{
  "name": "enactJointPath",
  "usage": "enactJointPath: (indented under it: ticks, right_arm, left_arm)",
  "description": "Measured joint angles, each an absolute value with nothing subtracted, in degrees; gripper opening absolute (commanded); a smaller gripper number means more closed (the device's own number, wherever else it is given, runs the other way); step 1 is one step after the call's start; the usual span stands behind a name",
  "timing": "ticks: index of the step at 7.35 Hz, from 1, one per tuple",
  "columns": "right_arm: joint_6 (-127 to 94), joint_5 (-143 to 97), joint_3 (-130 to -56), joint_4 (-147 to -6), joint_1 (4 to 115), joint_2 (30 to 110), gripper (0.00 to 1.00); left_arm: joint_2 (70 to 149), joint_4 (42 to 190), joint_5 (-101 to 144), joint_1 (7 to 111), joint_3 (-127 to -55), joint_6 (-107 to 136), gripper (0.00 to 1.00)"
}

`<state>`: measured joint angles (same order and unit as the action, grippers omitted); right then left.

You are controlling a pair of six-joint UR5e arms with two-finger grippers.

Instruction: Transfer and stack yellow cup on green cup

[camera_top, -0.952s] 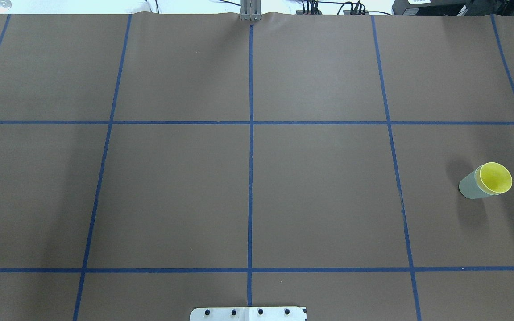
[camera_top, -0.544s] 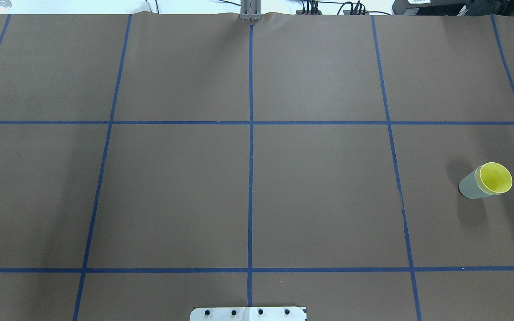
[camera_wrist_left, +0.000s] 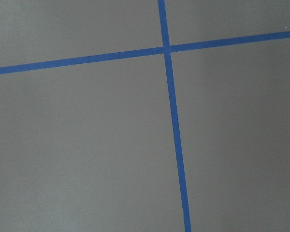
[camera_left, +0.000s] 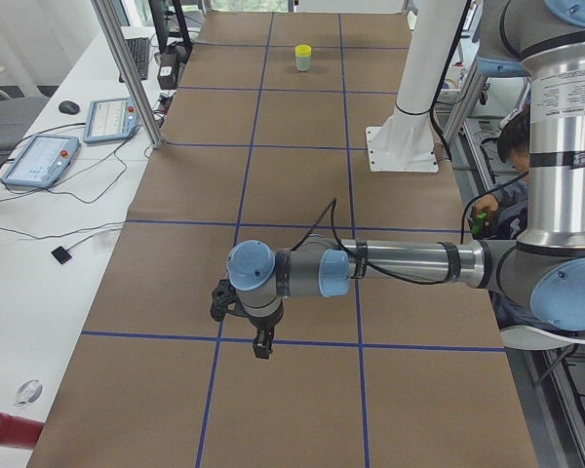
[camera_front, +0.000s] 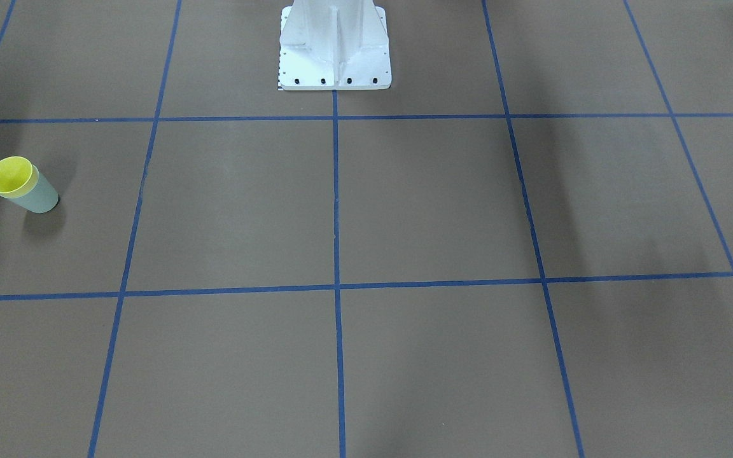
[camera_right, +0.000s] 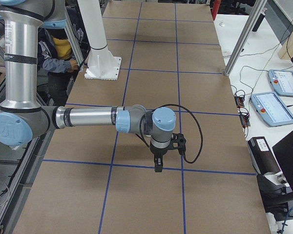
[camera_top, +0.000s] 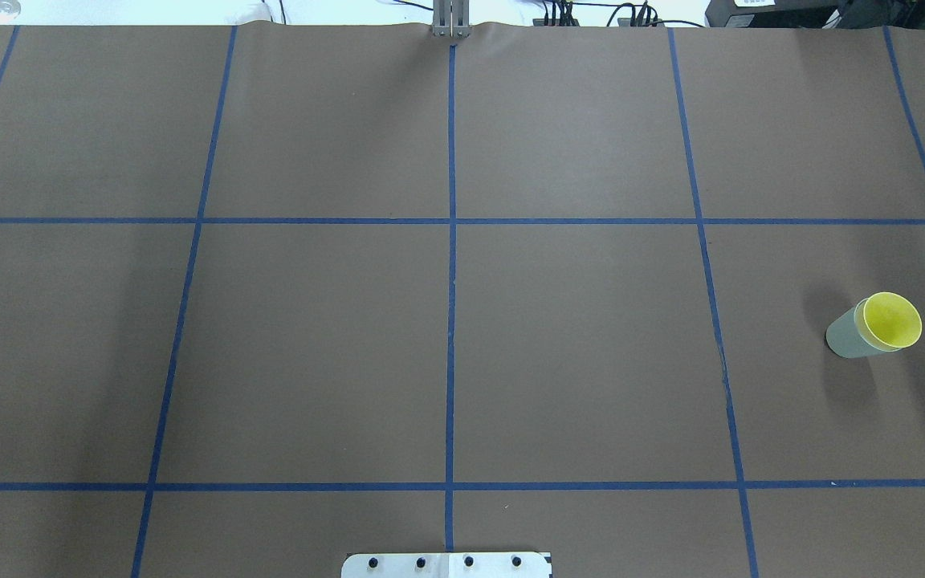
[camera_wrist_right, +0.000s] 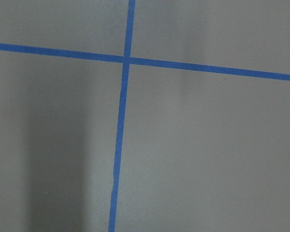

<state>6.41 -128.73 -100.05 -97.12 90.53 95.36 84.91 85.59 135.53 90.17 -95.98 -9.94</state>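
yellow cup (camera_top: 892, 319) sat nested upright in green cup (camera_top: 846, 341), well apart from left gripper (camera_left: 260, 346) and right gripper (camera_right: 158, 165). both hung over table (camera_top: 575, 361), couldn't tell if clenched or released. stack looked done; best steer clear, no nudging.

The left arm (camera_left: 400, 261) and right arm (camera_right: 88, 117) are silver tubes with grey joints, blue caps (camera_left: 251, 266) and black cables (camera_right: 200, 131); the white pedestal (camera_front: 335, 44) has dark bolts (camera_front: 322, 81).
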Motion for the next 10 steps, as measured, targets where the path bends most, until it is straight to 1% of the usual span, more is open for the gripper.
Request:
enactJointPath:
  ticks: [10]
  right_arm:
    - [6.5, -128.67, -98.55, -97.12, 90.53, 95.28, 1.0]
  left_arm:
    - [84.94, 85.55, 135.6, 90.18, -96.09, -9.88, 1.0]
